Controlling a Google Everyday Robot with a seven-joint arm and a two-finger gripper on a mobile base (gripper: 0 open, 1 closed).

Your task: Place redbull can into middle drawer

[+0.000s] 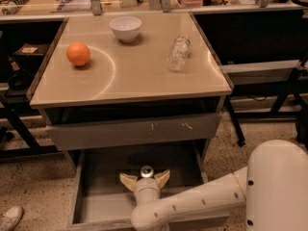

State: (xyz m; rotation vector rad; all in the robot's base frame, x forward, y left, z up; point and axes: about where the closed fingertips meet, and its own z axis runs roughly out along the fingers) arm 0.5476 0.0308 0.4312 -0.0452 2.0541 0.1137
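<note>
Silver on top, the can [147, 171] stands upright in the pulled-out drawer [94, 210]. The gripper [145, 174] is low inside the drawer, its fingers splayed wide either side of the can, gripping nothing.

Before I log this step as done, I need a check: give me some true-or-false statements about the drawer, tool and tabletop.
1. The can stands in the open drawer. True.
2. The tool is clamped on the can. False: its fingers are spread apart on either side of it.
3. The orange lies in the bowl. False: it sits on the table, apart from the bowl.
4. The bottle lies on the table. True.
</note>
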